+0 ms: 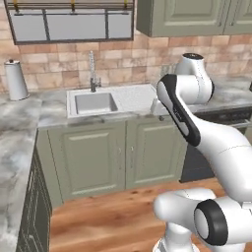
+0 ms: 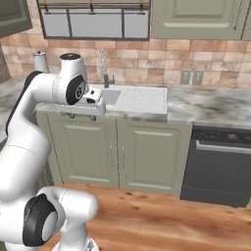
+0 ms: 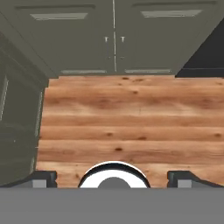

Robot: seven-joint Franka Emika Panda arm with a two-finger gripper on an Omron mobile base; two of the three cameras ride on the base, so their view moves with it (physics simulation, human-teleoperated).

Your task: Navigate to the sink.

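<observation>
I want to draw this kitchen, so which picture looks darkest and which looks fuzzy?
Hand view: darkest, its green cabinet doors sit in shade above the bright wooden floor. Left base view: evenly lit and a bit soft, the sink and faucet have fuzzy edges. Right base view: just as soft, no glare on the dishwasher.

One sink (image 1: 93, 103) with one faucet (image 1: 92, 73), one paper towel roll (image 1: 15, 80), two wall outlets (image 2: 191, 77) — and one dishwasher (image 2: 220, 166); two cabinet doors (image 1: 88, 160) beneath the sink.

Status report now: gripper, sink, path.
Gripper open, empty, facing floor. Sink ahead, in counter. Nothing on floor between.
</observation>
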